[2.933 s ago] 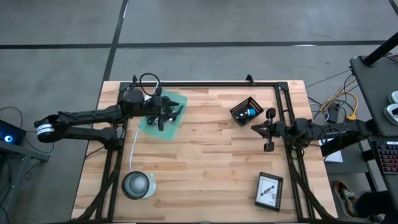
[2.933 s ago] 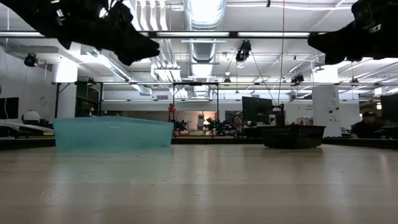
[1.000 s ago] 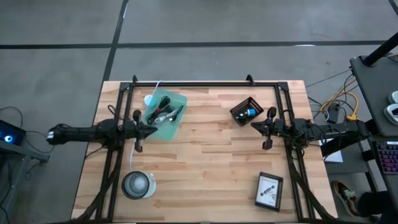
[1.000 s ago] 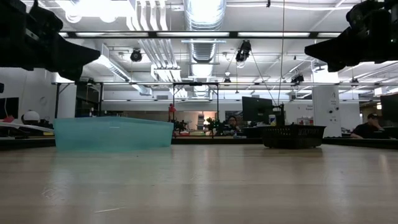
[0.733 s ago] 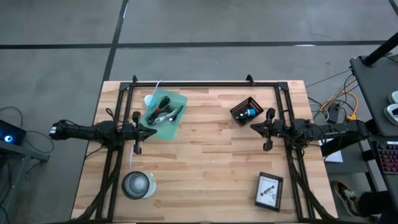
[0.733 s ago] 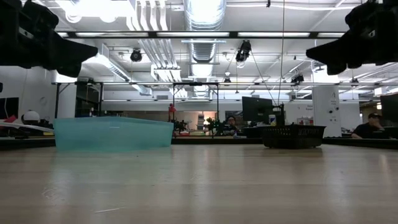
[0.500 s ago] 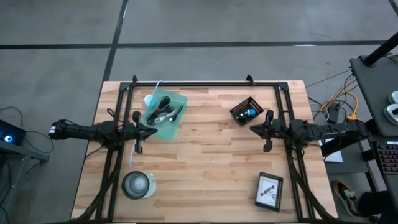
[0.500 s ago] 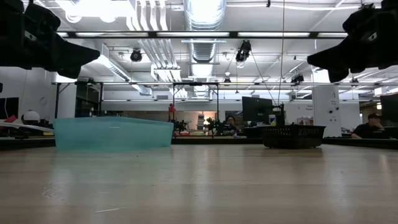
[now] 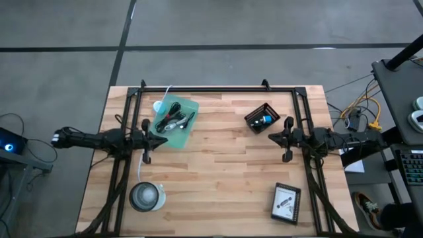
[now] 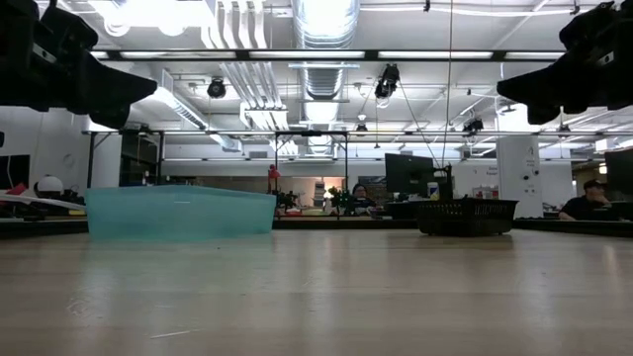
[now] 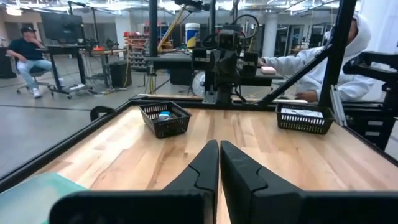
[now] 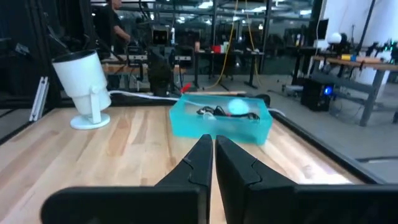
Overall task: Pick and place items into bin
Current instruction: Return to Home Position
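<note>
From above, I am holding my left gripper (image 9: 157, 140) at nine o'clock over the pale wooden table (image 9: 218, 172) and my right gripper (image 9: 272, 137) at three o'clock, both pointing inward and carrying nothing. The black coiled cables (image 9: 176, 119) are lying in the translucent light blue bin (image 9: 186, 135) at ten o'clock. The small blue piece (image 9: 266, 119) is sitting in the black mesh basket (image 9: 253, 121) at two o'clock, and the white printed packet (image 9: 285, 201) is resting in the flat black bin (image 9: 277, 214) at five o'clock. The white lamp-like device is standing at seven o'clock.

At table height, both arms are hanging high above the wood, well apart from either bin.

Through my left wrist, my fingers (image 11: 204, 167) are lying together with only a slit between them, aimed toward the mesh basket.

Through my right wrist, my fingers (image 12: 196, 160) are likewise pressed together, aimed toward the blue bin.

I am judging this to be the homing step, with no loose item showing on the bare wood. The next move is calling only for settling both arms into rest, clear of the bins.
</note>
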